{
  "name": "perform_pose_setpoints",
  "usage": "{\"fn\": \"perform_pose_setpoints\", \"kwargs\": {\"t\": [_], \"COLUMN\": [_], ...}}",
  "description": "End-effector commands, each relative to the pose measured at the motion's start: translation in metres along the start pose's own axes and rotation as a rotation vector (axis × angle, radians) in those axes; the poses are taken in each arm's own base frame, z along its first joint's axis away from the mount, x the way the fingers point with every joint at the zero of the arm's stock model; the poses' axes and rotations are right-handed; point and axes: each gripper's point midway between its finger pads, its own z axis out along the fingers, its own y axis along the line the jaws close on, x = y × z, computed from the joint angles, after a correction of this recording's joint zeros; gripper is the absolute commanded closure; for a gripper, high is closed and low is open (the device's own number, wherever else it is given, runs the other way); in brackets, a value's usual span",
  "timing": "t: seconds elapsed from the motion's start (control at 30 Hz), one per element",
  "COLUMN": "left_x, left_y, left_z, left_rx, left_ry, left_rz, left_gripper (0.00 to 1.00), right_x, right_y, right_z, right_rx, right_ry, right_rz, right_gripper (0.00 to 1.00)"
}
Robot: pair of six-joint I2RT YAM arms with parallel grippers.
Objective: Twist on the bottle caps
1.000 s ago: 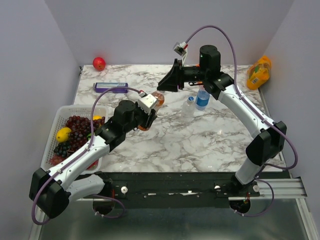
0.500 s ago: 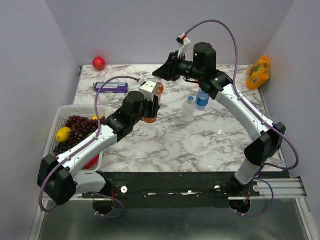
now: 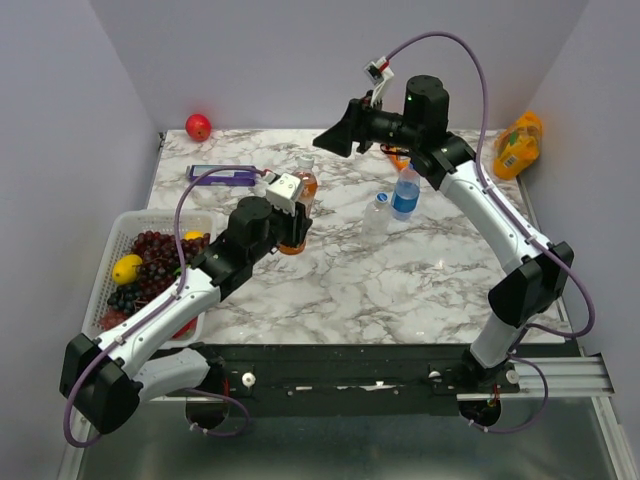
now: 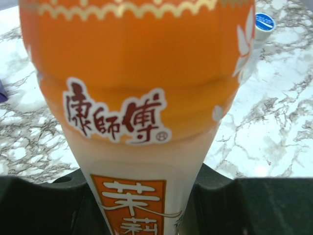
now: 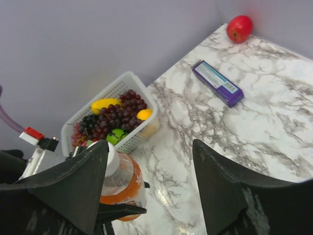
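Step in hand: capping the orange bottle [image 4: 142, 98].
- The left end effector [image 3: 290, 232] is clamped on the lower body of the bottle and holds it upright at the middle-left of the bench [image 3: 400, 290].
- The right end effector [image 5: 149, 147] is spread wide with nothing between its fingers. It hangs above and a little beyond the bottle top, clear of it.

The task's thing:
- A whitish cap [image 5: 113, 159] sits on the neck of the orange bottle, partly hidden behind one finger in the right wrist view.
- It looks seated square, but I cannot tell whether it is threaded tight.
- The bottle is clear plastic with orange liquid. It has an orange wrap with a white scalloped band and red characters outlined in white.
- The smooth, tapering body looks slippery, so the left hold probably has to be firm against the twist.

Other bottles:
- The blue-labelled bottle [image 3: 405, 200] stands right of centre.
- The all-clear bottle [image 3: 377, 215] stands just beside it. Its top is blue.

Next move, as I judge it:
- Bring the right end effector down centred over the whitish cap.
- Close narrowly on the cap's rim.
- Turn it while the left side braces the body.

Risks:
- Coming in off-centre could tip the cap.
- It could also pull the bottle askew in the left hold.
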Motion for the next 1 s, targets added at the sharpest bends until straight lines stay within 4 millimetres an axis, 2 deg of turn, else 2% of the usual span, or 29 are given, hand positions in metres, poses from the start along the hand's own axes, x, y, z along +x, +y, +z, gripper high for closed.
{"fn": "perform_pose_setpoints", "kwargs": {"t": [0.0,0.13,0.23,0.57,0.67,0.7,0.77,0.8,0.87,0.9,0.97], "left_x": [-0.013,-0.014,-0.022,-0.038,-0.037,-0.038,-0.038,-0.038,-0.035,-0.033,-0.025], "left_y": [-0.018,-0.023,-0.026,-0.032,-0.034,-0.034,-0.035,-0.035,-0.037,-0.037,-0.031], "left_z": [0.001,0.004,0.006,0.008,0.009,0.008,0.009,0.008,0.009,0.010,0.010], "left_rx": [0.109,0.129,0.147,0.170,0.179,0.179,0.186,0.187,0.200,0.204,0.169], "left_ry": [-0.044,-0.043,-0.070,-0.105,-0.101,-0.102,-0.102,-0.102,-0.093,-0.086,-0.056], "left_rz": [0.014,0.010,0.006,-0.014,-0.013,-0.016,-0.017,-0.017,-0.012,0.005,0.011], "left_gripper": [1.00,1.00,1.00,1.00,1.00,1.00,1.00,1.00,1.00,0.70,0.33], "right_x": [0.010,0.015,0.020,0.033,0.034,0.034,0.034,0.034,0.032,0.032,0.026], "right_y": [0.037,0.058,0.065,0.054,0.052,0.052,0.051,0.050,0.051,0.051,0.049], "right_z": [0.000,-0.003,-0.004,0.001,0.002,0.002,0.003,0.004,0.004,0.004,0.006], "right_rx": [-0.229,-0.340,-0.374,-0.325,-0.319,-0.319,-0.321,-0.320,-0.327,-0.334,-0.333], "right_ry": [0.025,0.054,0.069,0.089,0.091,0.091,0.088,0.088,0.079,0.075,0.052], "right_rz": [0.004,0.015,0.019,0.037,0.038,0.036,0.028,0.026,-0.003,-0.022,-0.100], "right_gripper": [0.21,0.19,0.18,0.23,0.37,0.48,0.57,0.65,0.73,0.78,0.80]}}
